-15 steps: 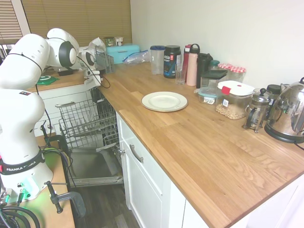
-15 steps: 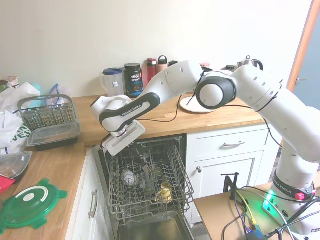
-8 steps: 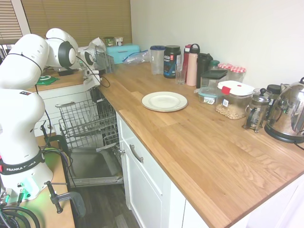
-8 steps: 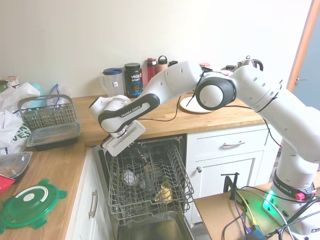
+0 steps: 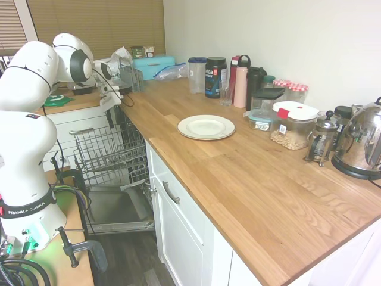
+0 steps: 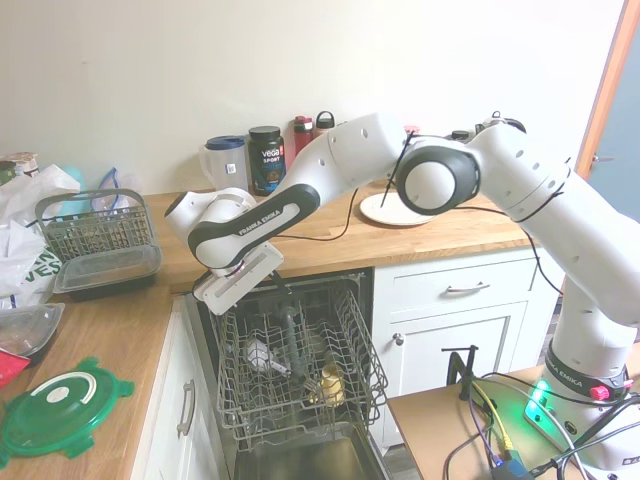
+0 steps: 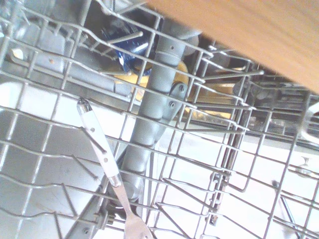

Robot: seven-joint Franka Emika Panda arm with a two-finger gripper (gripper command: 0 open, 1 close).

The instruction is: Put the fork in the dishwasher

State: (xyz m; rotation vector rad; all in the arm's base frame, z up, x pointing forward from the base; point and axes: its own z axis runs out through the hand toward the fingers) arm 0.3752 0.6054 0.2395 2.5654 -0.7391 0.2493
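A long wooden worktop (image 5: pixel 256 179) runs along a plain cream wall (image 5: pixel 286 36). Below the worktop stand white cabinet doors (image 5: pixel 178 232) with metal handles. At the worktop's far end, brown slatted blinds (image 5: pixel 101 24) cover a window. The floor (image 5: pixel 134 262) beneath the cabinets is dark wood.

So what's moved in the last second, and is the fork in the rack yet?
The arm's wrist swung away from the plate side and rose a little above the dishwasher rack. The fork lies on the rack wires in the wrist view. Plate and countertop items stayed put.
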